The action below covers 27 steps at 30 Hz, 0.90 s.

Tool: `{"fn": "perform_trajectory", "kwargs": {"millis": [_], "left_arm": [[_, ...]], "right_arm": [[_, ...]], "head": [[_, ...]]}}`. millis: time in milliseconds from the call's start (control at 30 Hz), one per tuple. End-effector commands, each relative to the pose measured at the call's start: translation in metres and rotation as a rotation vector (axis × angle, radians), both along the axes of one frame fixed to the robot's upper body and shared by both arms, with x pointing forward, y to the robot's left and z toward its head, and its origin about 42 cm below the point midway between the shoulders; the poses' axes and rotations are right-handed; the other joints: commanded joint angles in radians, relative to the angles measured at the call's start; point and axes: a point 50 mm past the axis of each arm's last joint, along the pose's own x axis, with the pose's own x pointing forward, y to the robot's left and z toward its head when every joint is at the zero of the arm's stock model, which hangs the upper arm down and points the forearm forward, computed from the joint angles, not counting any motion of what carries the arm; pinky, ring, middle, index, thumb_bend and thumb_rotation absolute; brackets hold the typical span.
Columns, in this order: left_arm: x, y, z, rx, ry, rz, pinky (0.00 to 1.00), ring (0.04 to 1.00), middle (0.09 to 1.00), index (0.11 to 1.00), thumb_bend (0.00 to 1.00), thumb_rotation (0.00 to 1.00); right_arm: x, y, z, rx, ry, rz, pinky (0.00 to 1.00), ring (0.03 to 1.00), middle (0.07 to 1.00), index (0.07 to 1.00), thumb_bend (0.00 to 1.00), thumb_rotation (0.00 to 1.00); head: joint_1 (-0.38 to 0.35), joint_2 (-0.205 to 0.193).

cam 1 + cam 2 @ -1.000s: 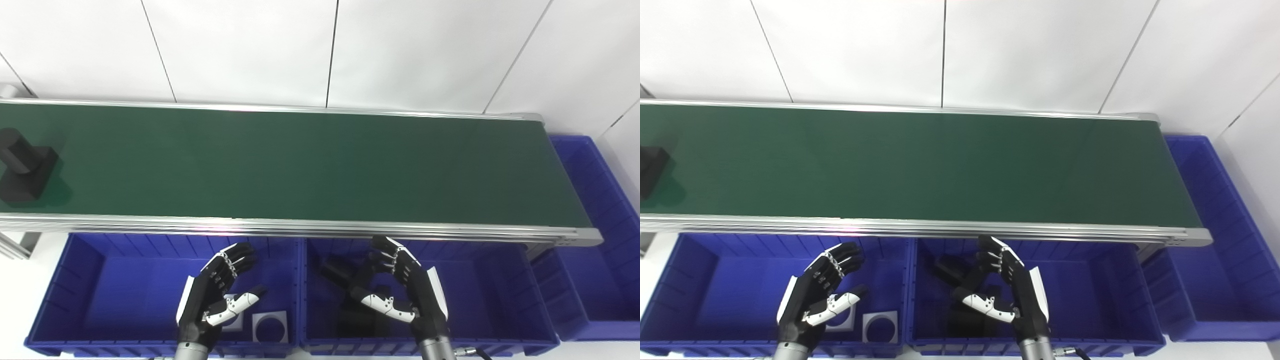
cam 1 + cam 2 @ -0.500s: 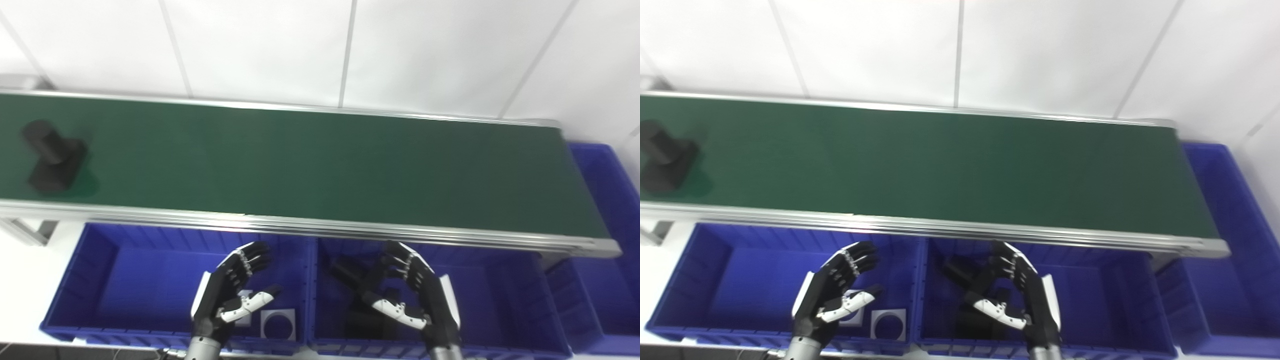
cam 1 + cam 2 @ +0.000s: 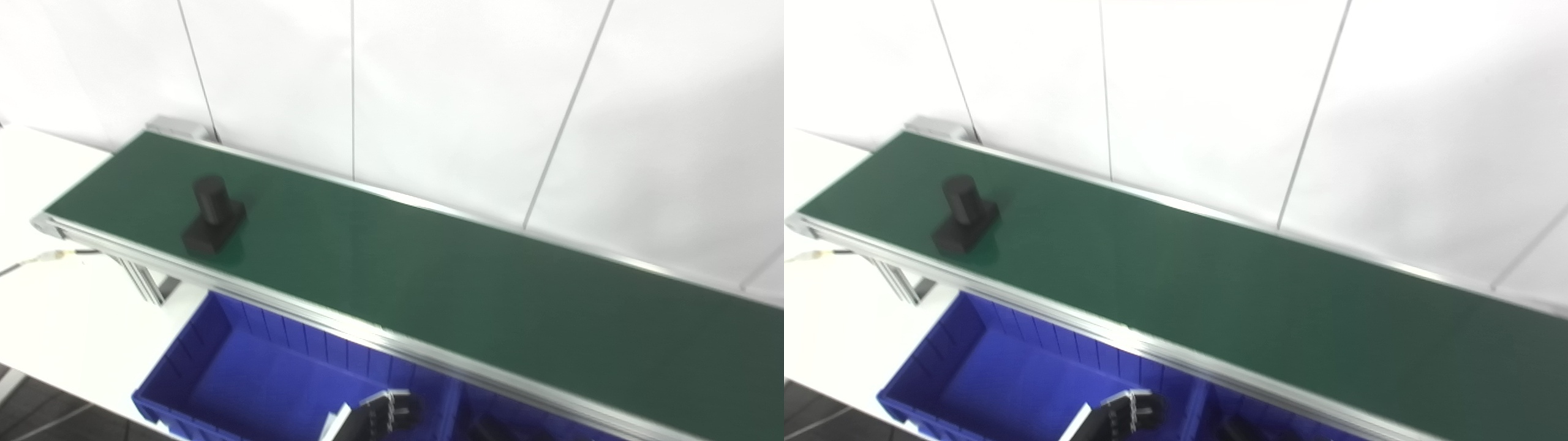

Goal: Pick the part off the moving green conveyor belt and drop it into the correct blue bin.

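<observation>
A black part [image 3: 211,217], a square base with an upright round post, stands on the green conveyor belt [image 3: 429,288] near its left end; it also shows in the right eye view [image 3: 963,215]. Only the dark fingertips of my left hand [image 3: 384,416] show at the bottom edge, over the left blue bin [image 3: 257,380], well in front of and to the right of the part. My right hand is out of the picture.
The belt's metal front rail [image 3: 343,321] runs between the belt and the bins. A second blue bin [image 3: 533,419] adjoins on the right, with an unclear dark shape [image 3: 484,430] at the bottom edge. A white table [image 3: 67,306] and a cable [image 3: 43,258] lie at left.
The camera has swung left and up, so the hands and bins have dropped mostly out of frame. The black part has ridden a little rightward along the belt.
</observation>
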Motion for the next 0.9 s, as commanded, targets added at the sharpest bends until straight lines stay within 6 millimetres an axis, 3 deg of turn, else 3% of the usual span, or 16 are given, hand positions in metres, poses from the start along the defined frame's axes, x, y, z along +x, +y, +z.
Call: {"fn": "perform_trajectory", "kwargs": {"millis": [0, 600, 867], "left_arm": [[0.0089, -0.0081, 0.0079, -0.012, -0.061, 0.004, 0.73, 0.7, 0.73, 0.694, 0.72, 0.0], [0.0132, -0.0057, 0.0047, -0.011, -0.053, -0.001, 0.71, 0.688, 0.712, 0.675, 0.79, 0.0], [0.0126, -0.0074, 0.0009, -0.022, -0.037, 0.0, 0.71, 0.687, 0.701, 0.664, 0.8, 0.0]], "right_arm": [[0.0095, 0.0017, 0.0086, 0.017, -0.078, 0.008, 0.7, 0.782, 0.823, 0.821, 0.55, 0.0], [0.0112, 0.0019, 0.0046, 0.011, -0.066, 0.005, 0.67, 0.772, 0.812, 0.801, 0.56, 0.04], [0.0113, 0.0008, 0.0021, 0.005, -0.056, 0.006, 0.63, 0.749, 0.802, 0.799, 0.56, 0.04]], "head": [[0.001, 0.0], [-0.01, -0.048], [-0.014, -0.096]]}}
